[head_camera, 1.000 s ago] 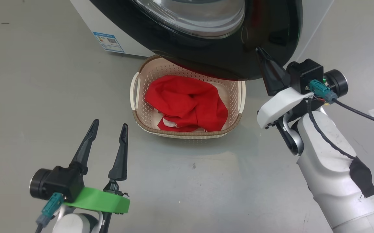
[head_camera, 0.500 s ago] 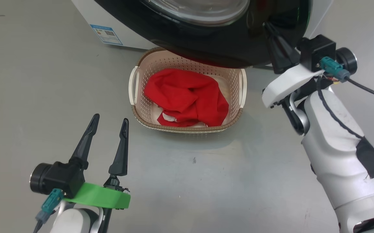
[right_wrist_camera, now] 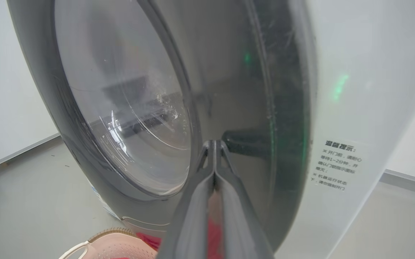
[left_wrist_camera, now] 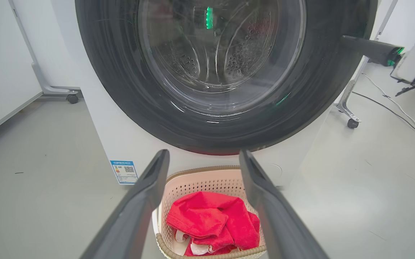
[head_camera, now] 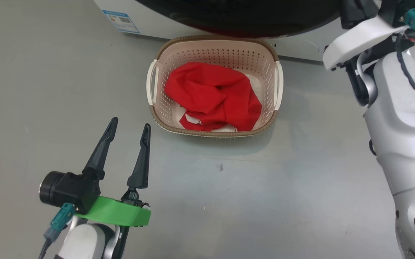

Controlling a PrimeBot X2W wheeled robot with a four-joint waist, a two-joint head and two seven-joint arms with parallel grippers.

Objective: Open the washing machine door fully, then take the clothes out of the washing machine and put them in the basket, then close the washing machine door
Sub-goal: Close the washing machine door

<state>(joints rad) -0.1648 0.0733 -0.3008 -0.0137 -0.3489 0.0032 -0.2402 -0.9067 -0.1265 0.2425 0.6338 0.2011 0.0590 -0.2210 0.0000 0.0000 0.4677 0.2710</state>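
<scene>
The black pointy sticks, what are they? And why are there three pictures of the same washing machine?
They are a robot's fingers. Each arm ends in a pincer with two of them. One picture comes from a camera on the robot's head, looking down. The other two come from cameras on its wrists, looking along the fingers. The left pincer is open and holds nothing, above the grey floor. The right pincer is shut and holds nothing, with its tips at the black rim of the round door of the washer. On the floor in front of the washer stands a basket with red clothes in it.
</scene>
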